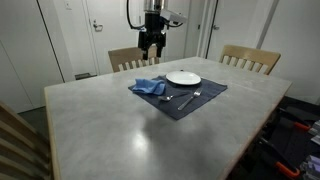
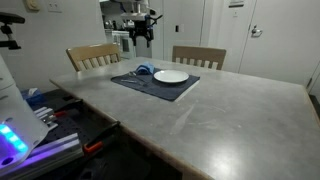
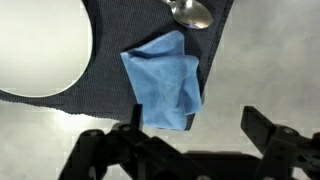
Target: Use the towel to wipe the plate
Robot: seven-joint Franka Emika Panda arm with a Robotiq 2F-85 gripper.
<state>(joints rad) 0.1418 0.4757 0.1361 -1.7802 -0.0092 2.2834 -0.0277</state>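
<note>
Grey stone-look table (image 1: 120, 125) is shown in both exterior views, top matte and mottled. Dark placemat (image 1: 203, 104) is laid flat on far part of tabletop, set askew to table edges. Cutlery (image 1: 188, 97) is laid on placemat; spoon and fork can be told there. Spoon bowl (image 3: 192, 12) is seen at top edge of wrist view, resting on placemat weave. Wooden chair (image 2: 92, 55) and second chair (image 2: 198, 57) are drawn up at far side. White doors (image 1: 100, 25) are seen behind. Device lit blue-violet (image 2: 15, 140) is seen at lower corner of an exterior view.
</note>
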